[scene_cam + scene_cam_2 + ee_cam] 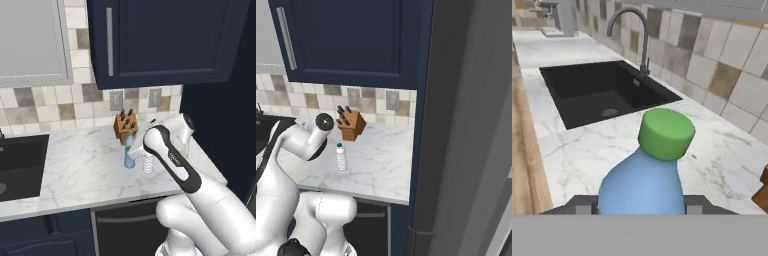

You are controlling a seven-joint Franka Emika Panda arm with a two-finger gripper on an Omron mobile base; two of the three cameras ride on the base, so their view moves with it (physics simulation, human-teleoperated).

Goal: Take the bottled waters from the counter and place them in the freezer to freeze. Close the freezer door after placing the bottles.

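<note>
In the left base view we see the blue bottle [130, 150] standing on the marble counter [80, 170] before the knife block [125, 126], the clear bottle [147, 163] just beside it, our arm partly covering both.

In the right base view the clear bottle [341, 157] stands upright near the block [351, 124].

In the hand view our gripper [641, 204] grasps the blue bottle [643, 187] below its green cap [666, 132], a fingertip on either side; the black sink [597, 92] and faucet [629, 30] lie beyond.

Navy wall cabinets [165, 40] above beige-grey tiled backsplash [45, 102]
</note>
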